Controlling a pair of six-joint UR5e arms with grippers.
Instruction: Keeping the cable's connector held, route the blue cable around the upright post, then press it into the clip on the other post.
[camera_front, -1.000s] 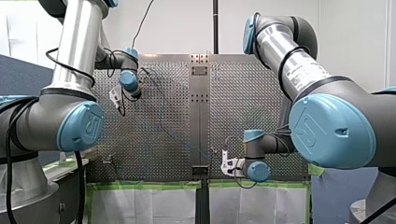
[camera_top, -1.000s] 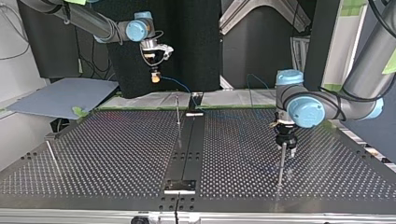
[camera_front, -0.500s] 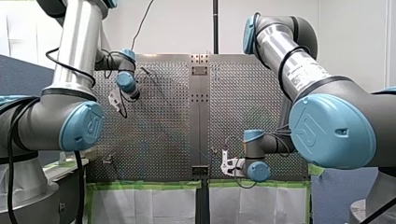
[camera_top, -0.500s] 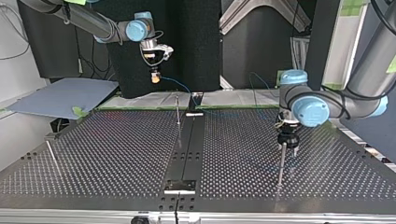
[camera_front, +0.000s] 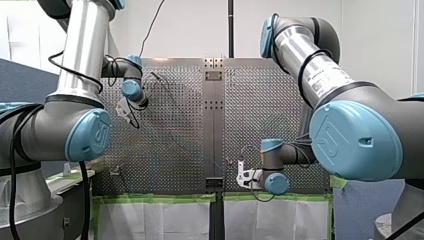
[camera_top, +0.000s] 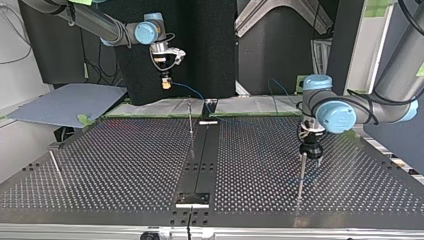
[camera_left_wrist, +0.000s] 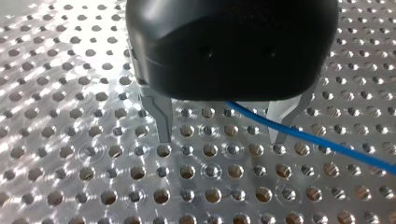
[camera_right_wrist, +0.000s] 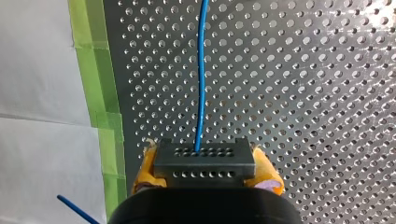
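My right gripper (camera_right_wrist: 205, 179) has its yellow pads shut on the dark connector (camera_right_wrist: 204, 163). The blue cable (camera_right_wrist: 201, 84) runs straight ahead from it over the perforated plate. In the top view the same gripper (camera_top: 165, 82) hangs above the table's far edge, and the cable (camera_top: 192, 92) droops from it. My left gripper (camera_left_wrist: 223, 139) is open just above the plate, and the cable (camera_left_wrist: 327, 144) passes slantwise between its metal fingers (camera_left_wrist: 163, 119). In the top view it (camera_top: 310, 153) stands right behind the top of an upright post (camera_top: 301, 176).
A thin post (camera_top: 190, 120) stands near the table's middle strip (camera_top: 199, 165). Another post (camera_top: 56, 168) leans at the top view's left. Green tape (camera_right_wrist: 93, 70) and white paper border the plate beside my right gripper. A grey sheet (camera_top: 65, 102) lies beyond the table.
My left gripper has shifted a little toward the top view's right and slightly farther away, staying by the post's top. My right arm holds still with the connector.
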